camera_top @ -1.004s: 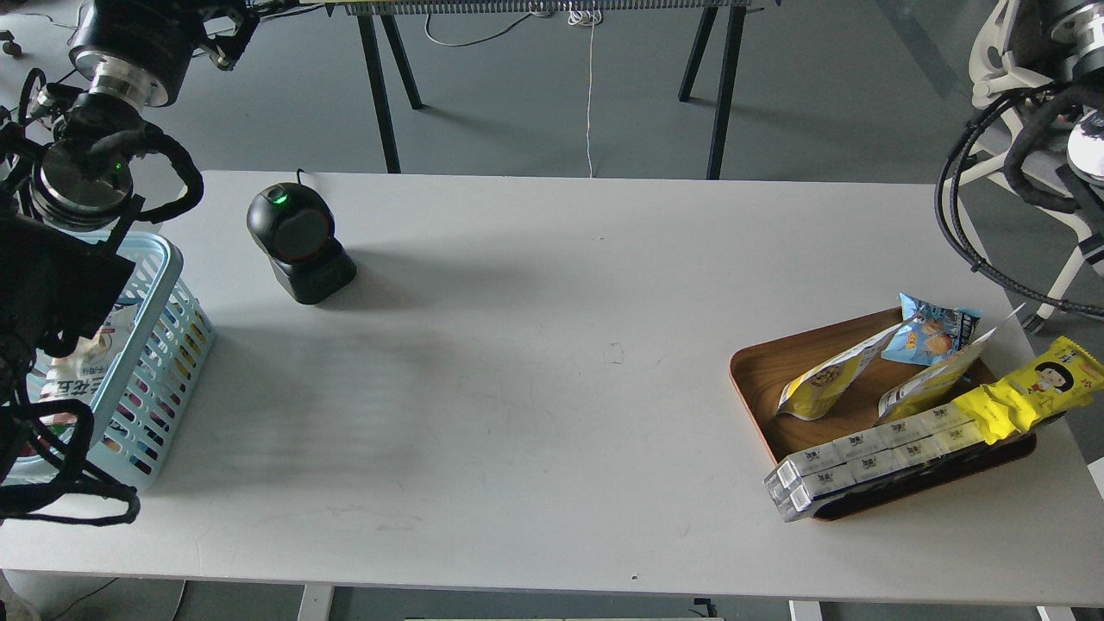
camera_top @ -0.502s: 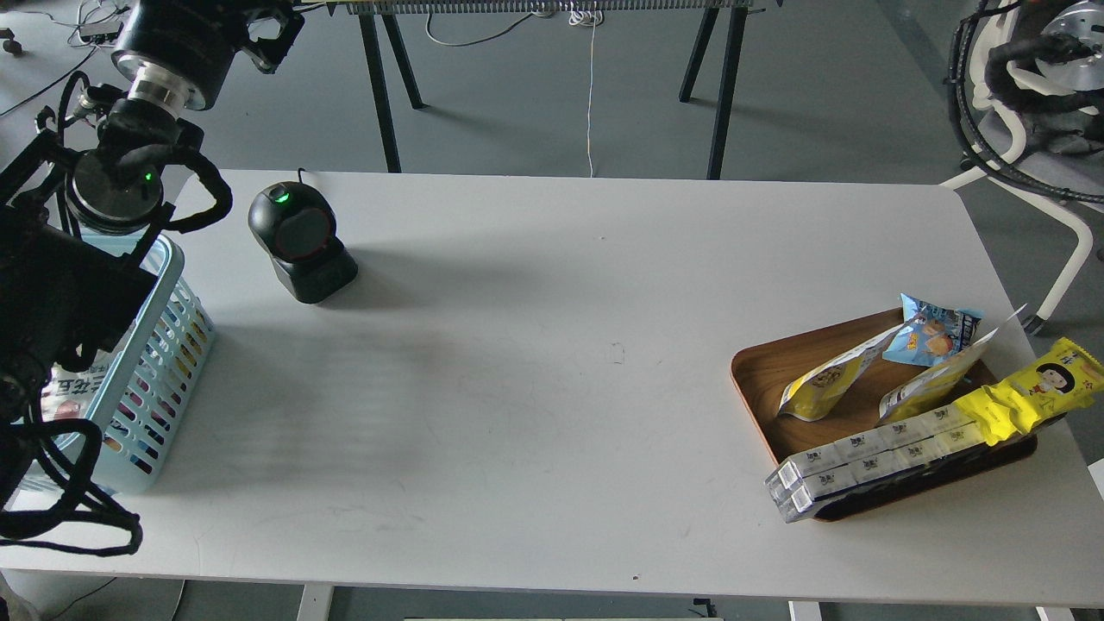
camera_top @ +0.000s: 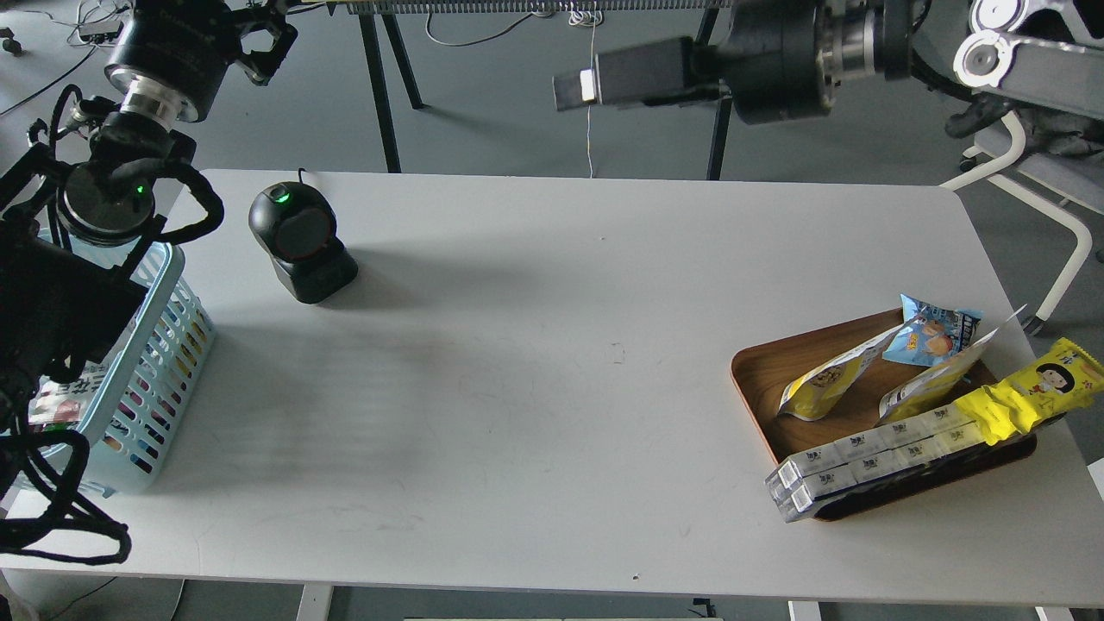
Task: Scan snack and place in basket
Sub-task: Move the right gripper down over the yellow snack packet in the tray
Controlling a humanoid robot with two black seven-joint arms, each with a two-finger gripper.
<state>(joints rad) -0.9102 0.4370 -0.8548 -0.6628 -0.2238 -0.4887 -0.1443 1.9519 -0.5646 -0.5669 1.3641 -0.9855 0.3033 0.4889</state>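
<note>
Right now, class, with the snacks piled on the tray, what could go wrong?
1. Two similar yellow pouches lean together on the wooden tray; a grasp may disturb both.
2. The boxes overhang the tray edge and could slide off.
3. The left arm covers the blue basket, perhaps blocking the drop.

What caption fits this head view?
Snack pouches wait on the wooden tray, scanner and blue basket opposite.

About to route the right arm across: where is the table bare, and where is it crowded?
Bare: the white table from the barcode scanner across to the wooden tray, and the front strip. Crowded: the tray, piled with yellow pouches, and the far-left edge, where the blue basket stands.
</note>
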